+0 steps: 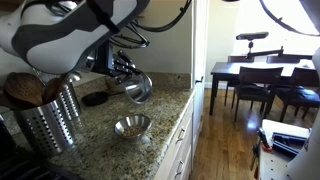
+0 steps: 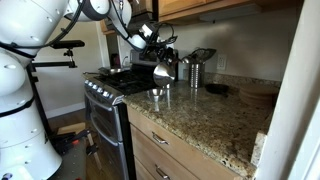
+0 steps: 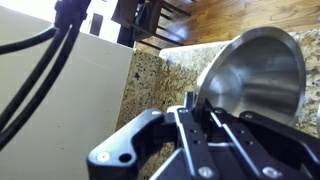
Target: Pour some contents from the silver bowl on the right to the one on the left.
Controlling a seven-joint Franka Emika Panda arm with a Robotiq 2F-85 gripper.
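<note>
Silver bowl (image 1: 137, 88) is up off the granite surface (image 1: 100, 140), tipped on its side, its rim pinched tight in your claw (image 3: 192, 105). Just below it sits the second silver bowl (image 1: 131, 126), upright on the surface. The contents, I can make out only in the second bowl from here.

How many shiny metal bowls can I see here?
2. The tilted bowl is held up by the claw; the resting bowl sits on the granite counter just below it. No others show.
</note>
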